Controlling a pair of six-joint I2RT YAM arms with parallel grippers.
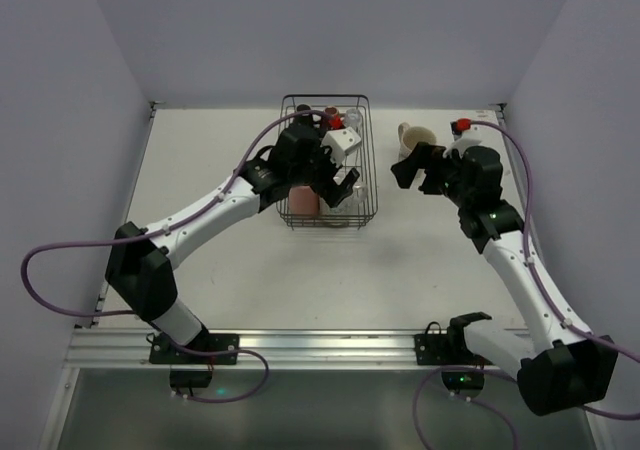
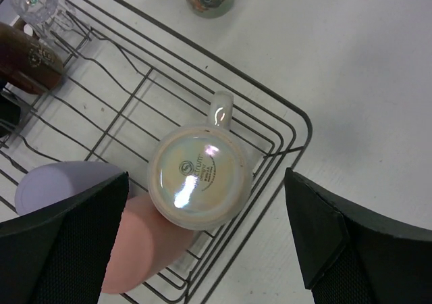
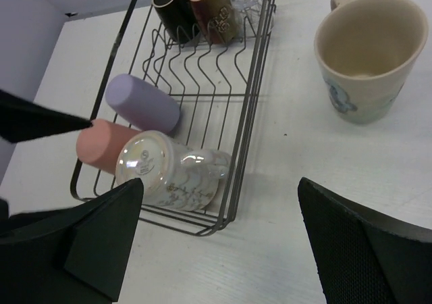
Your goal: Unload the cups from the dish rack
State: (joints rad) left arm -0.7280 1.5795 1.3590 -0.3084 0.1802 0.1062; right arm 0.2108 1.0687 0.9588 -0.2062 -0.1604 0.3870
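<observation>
Only 1 cup is out, a cream printed ceramic mug upright on the table beside the black wire dish rack — at least 6 are left inside, the left gripper spread above a pearly mug, the right gripper spread, empty.

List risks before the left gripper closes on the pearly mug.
1. The pearly mug sits against the pink tumbler. The open left gripper may pinch or shove the tumbler too.
2. The mug's handle lies close to the rack side wires. Lifting could snag it and drag the rack.
3. Its glossy glaze may slip in the fingers.
</observation>
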